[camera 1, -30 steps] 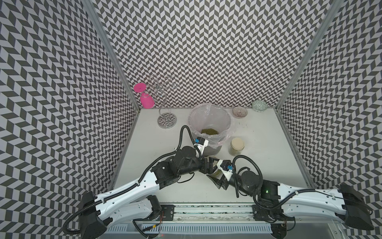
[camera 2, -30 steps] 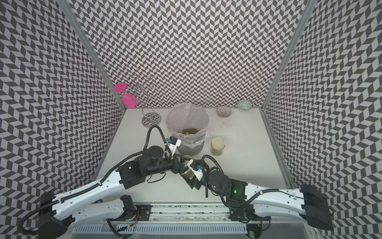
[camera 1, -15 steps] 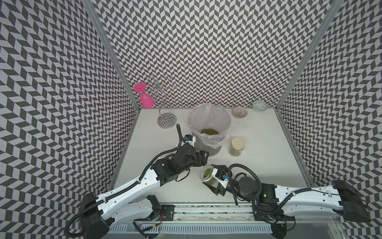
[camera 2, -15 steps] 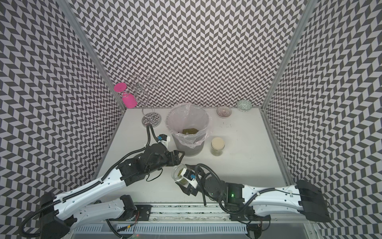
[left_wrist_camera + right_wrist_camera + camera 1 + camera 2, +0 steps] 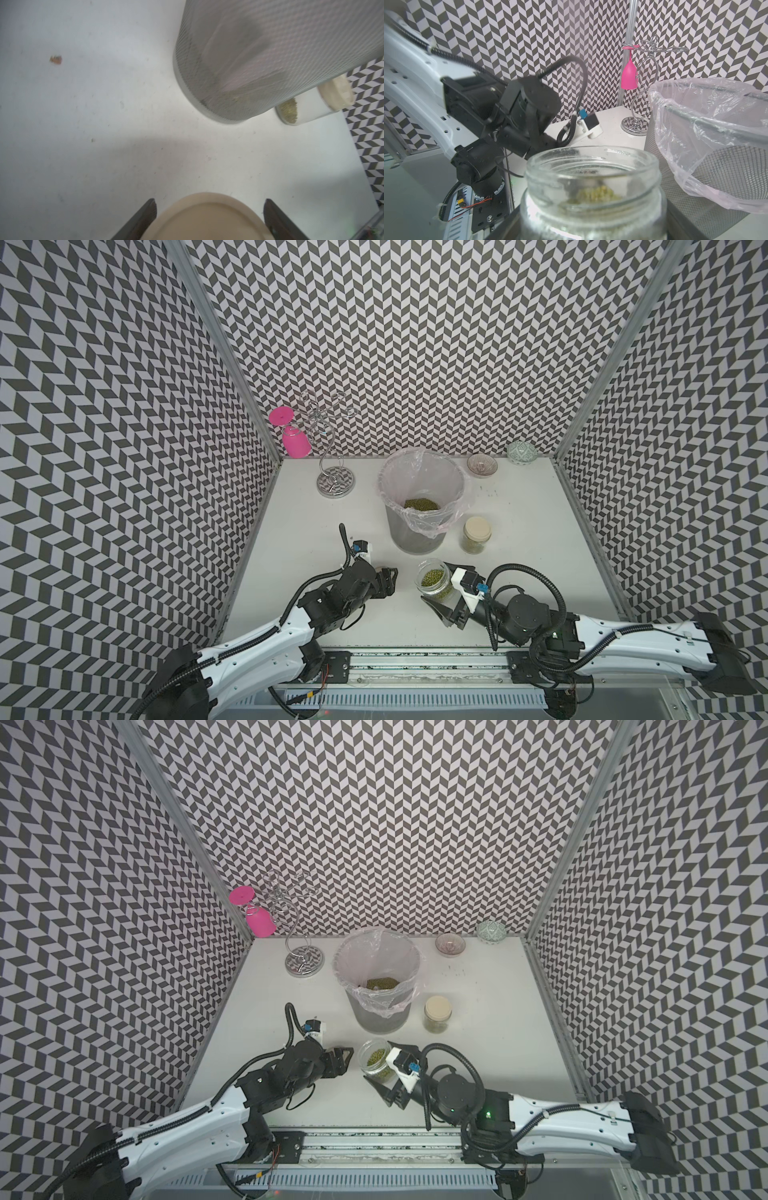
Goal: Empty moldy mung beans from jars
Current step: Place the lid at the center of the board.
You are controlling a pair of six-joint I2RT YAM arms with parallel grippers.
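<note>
Two jars matter here. The nearer is the open jar [image 5: 432,585] in the lower middle of a top view, clamped by its glass wall between the jaws of the right gripper [image 5: 444,588]. It sits roughly upright, so the mung beans [image 5: 430,577] that part-fill it stay put and the mouth is free for pouring.

Just left of it in the frame, and clear of the glass, the left gripper [image 5: 385,578] is closed on the cream lid [image 5: 207,220]. The wrist view shows the disc wedged between both fingers, probably to keep it out of the pouring path.

Higher in the frame stands the mesh bin [image 5: 409,539] with its clear plastic liner [image 5: 432,522], and a heap of beans [image 5: 421,504] lies at the bottom. Its rim looks taller than the jar, so the jar likely needs lifting over before it is tipped. The loose liner fold on the near side could snag the jar's lip.

Just right of the bin sits the lidded jar [image 5: 476,536], unopened, with beans low inside. It is near enough that a swinging arm might knock it.

Farthest back are a chrome glass rack [image 5: 332,479] with a pink wine glass [image 5: 294,441] hanging from it at upper left. Two patterned bowls [image 5: 482,465] sit at upper right. All are well off the route.
</note>
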